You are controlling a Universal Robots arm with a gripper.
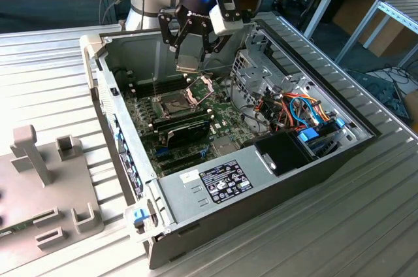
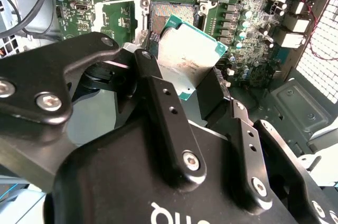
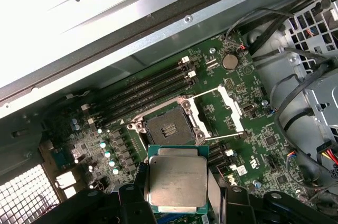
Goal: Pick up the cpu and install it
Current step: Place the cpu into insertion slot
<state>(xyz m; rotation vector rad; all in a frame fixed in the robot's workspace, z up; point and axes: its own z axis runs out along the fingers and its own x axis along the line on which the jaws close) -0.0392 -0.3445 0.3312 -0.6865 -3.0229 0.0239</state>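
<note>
Gripping the cpu [image 3: 177,179] by opposite edges, the fingers [image 2: 163,102] of the gripper [image 1: 191,55] are closed on it, the chip lying flat between their tips. Beneath them, apart from the chip, sits the open socket [image 3: 166,129] on the motherboard [image 3: 264,145].

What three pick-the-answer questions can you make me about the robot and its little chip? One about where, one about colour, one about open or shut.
1. Where is the cpu?
A. Held by the gripper, above the motherboard
B. Lying on the metal table
C. On top of the power supply

2. What colour is its top?
A. Red
B. Silver-grey
C. Black

3. How is the socket?
A. Clamped shut
B. Covered by a fan
C. Open and empty, its frame swung up

Answers:
1 A: both wrist views show it gripped over the board.
2 B: its dull metal lid shows.
3 C: the bare contacts show beside the lifted frame.
</note>
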